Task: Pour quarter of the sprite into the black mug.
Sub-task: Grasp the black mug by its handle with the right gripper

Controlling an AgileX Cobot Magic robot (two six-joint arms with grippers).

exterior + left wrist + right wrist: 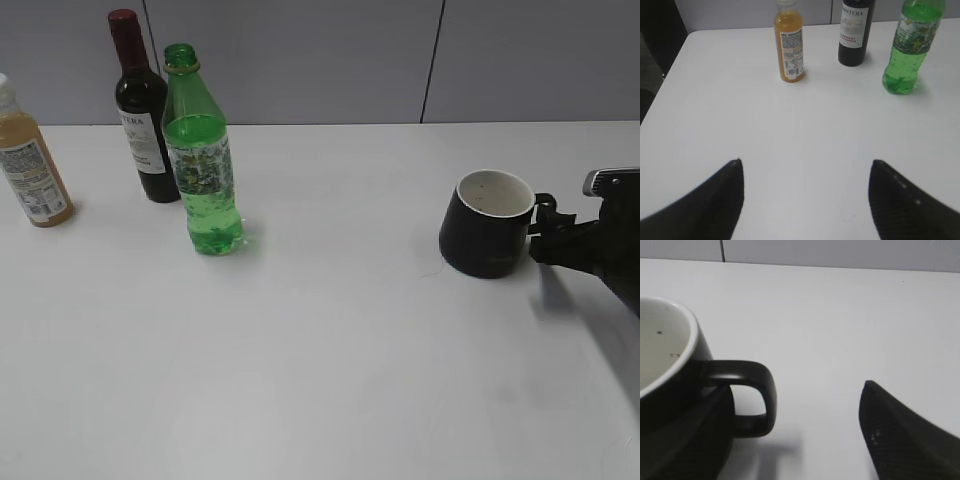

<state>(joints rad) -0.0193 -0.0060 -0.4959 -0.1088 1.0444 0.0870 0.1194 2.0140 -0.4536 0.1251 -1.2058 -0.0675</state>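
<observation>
The tall transparent green plastic sprite bottle, uncapped, with a green-and-white patterned label round its middle, stands upright on the white table and serves here as the landmark. Just behind it and slightly to its left in the exterior view stands a dark glass wine bottle with a red top, close to the sprite; whether the two touch cannot be told. Farther left of the sprite, near the table's edge of that view, stands a plastic bottle of orange juice with a white cap and a printed label. Well apart to the right of the sprite sits the squat matte black mug, upright, white inside, its loop handle turned away from the sprite toward the right gripper. That gripper has its fingers spread, one on each side of the handle: in the right wrist view the mug's handle lies between a dark finger low at the left, against the mug's wall, and the other finger standing clear to the right. The left gripper hangs above bare table on the near side of the sprite, well apart from it, with its two dark fingers spread wide and nothing between them; its wrist view shows the sprite at the upper right, the wine bottle beside it and the juice bottle farther left.
</observation>
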